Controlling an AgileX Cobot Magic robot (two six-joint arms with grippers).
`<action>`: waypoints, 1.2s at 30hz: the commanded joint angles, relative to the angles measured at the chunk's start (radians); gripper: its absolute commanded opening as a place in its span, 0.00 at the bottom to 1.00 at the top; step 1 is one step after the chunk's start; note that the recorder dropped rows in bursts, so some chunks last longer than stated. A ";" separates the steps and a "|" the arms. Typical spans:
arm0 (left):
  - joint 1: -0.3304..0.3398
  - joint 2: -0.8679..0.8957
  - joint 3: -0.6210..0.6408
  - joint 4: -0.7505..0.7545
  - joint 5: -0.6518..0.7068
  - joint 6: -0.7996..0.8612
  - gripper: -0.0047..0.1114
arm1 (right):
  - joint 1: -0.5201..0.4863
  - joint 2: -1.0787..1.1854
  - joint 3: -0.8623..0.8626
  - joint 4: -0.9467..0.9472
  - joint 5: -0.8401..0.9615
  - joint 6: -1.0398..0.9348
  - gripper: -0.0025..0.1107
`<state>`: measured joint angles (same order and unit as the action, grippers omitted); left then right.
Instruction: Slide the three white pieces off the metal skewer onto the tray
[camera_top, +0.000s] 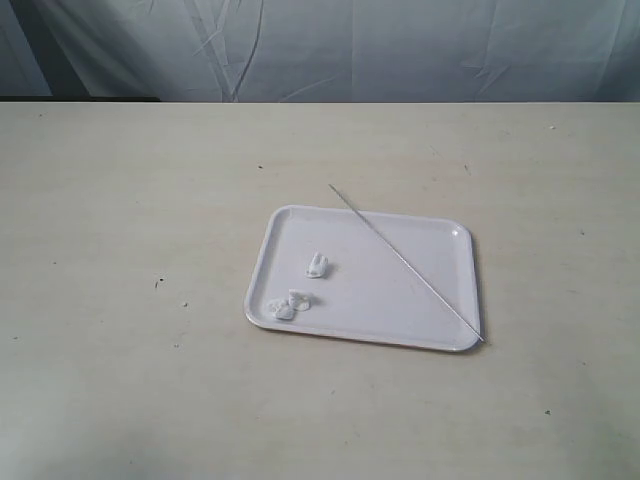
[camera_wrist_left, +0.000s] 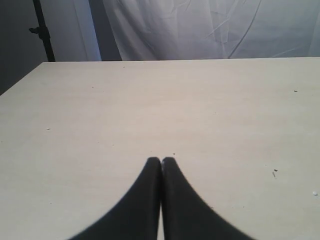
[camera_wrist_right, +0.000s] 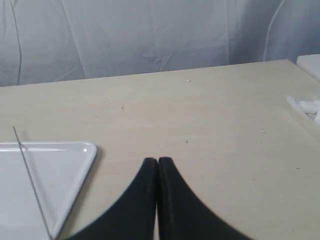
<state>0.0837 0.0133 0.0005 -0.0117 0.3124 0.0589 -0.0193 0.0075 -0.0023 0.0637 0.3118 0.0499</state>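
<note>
Above the pale beige table (camera_top: 120, 200), the black left gripper (camera_wrist_left: 161, 161) and black right gripper (camera_wrist_right: 158, 161) both hang closed and empty. The right one is well away from the flat white plastic tray (camera_top: 380, 305). The thin grey metal skewer (camera_top: 405, 261) lies bare, diagonally across the tray. The three small white chunks (camera_top: 318, 266) rest on the tray, clear of the rod. The sliding looks finished, so the next move likely calls only for parking the arms.

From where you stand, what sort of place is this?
Likely a lab test bench: a plain beige table, a wrinkled cloth backdrop behind it, and a white tray with a thin skewer across it.
</note>
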 joint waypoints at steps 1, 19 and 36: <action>0.004 -0.006 -0.001 -0.017 0.000 0.002 0.04 | -0.004 -0.008 0.002 -0.073 -0.009 -0.009 0.02; 0.004 -0.006 -0.001 0.003 0.000 0.004 0.04 | -0.002 -0.008 0.002 -0.075 -0.014 -0.058 0.02; 0.004 -0.006 -0.001 0.012 0.004 0.004 0.04 | -0.002 -0.008 0.002 -0.075 -0.008 -0.050 0.02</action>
<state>0.0837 0.0133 0.0005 0.0000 0.3200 0.0605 -0.0193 0.0075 -0.0023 0.0000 0.3118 0.0000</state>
